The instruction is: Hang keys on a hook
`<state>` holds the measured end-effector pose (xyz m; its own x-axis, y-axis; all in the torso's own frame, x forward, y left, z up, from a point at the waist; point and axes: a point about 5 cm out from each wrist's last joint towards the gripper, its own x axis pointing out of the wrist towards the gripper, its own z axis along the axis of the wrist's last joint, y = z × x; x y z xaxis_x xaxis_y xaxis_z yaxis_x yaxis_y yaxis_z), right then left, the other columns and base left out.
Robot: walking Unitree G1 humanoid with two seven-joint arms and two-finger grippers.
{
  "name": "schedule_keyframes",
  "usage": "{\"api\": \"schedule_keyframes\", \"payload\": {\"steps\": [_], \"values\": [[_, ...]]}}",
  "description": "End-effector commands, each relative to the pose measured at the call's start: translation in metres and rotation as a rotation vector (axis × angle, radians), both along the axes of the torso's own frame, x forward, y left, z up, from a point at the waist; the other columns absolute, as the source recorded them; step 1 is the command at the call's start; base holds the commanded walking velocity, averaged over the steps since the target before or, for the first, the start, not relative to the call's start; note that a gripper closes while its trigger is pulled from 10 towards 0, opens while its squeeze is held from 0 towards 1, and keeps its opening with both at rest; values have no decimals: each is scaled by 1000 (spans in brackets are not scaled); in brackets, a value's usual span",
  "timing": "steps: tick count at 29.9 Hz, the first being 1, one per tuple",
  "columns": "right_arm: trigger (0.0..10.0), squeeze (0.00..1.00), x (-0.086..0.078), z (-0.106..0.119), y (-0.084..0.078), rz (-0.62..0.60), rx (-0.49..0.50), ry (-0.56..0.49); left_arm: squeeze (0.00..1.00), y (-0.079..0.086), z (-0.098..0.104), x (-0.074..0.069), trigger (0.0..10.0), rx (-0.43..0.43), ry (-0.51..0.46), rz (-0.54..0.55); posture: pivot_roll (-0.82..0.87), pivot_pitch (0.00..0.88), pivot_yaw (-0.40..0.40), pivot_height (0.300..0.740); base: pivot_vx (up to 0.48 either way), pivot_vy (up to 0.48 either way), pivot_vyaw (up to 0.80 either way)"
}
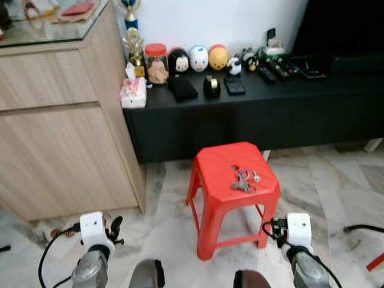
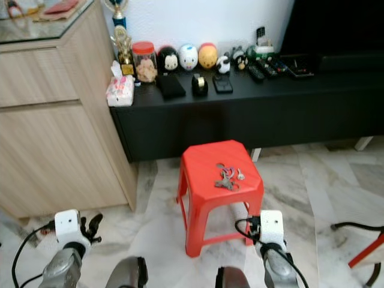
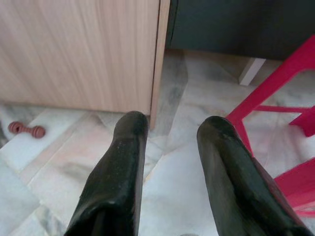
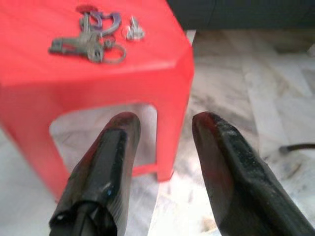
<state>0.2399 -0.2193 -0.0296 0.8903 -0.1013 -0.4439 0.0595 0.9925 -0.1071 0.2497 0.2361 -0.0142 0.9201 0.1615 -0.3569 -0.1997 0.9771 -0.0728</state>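
A bunch of keys with a purple tag lies on top of a red plastic stool on the marble floor straight ahead. My right arm hangs low beside the stool's right front leg. In the right wrist view the right gripper is open and holds nothing; the keys lie beyond and above its fingertips on the stool. My left arm hangs low to the stool's left. The left gripper is open over bare floor, facing a cabinet corner.
A tall wooden cabinet stands at the left. A low black console behind the stool carries toys, a jar, a tissue pack and remotes. A small red toy lies by the cabinet. A black chair leg lies at the right.
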Motion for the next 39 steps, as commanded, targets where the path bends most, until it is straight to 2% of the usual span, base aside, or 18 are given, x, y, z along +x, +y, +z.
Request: {"api": "schedule_keyframes", "payload": {"steps": [1, 6, 22, 26, 33, 39], "values": [[10000, 0, 7, 6, 5, 32, -13, -36, 0, 3, 3, 2, 10000, 12, -9, 3, -113, 0, -9, 617, 266, 0, 800], [10000, 0, 6, 4, 4, -2, 21, -32, 0, 1, 2, 3, 10000, 10, -6, -3, -114, 0, -8, 617, 272, 0, 320], [10000, 0, 3, 4, -5, -22, 1, -15, 0, -1, 1, 1, 10000, 7, 2, -9, -120, 0, -14, 617, 285, 0, 0], [10000, 0, 5, 5, -10, -50, 1, -7, 0, -1, -3, -1, 10000, 5, 23, -15, -117, 0, -15, 617, 0, 0, 0], [10000, 0, 9, 7, -12, -54, -1, 10, 0, 0, -3, -2, 10000, 14, 26, -14, -112, 0, -15, 617, 0, 0, 0], [10000, 0, 13, 9, -10, -4, -7, 21, 0, 1, -3, -3, 10000, 24, 29, -16, -110, 0, -13, 617, 286, 0, 0]]}}
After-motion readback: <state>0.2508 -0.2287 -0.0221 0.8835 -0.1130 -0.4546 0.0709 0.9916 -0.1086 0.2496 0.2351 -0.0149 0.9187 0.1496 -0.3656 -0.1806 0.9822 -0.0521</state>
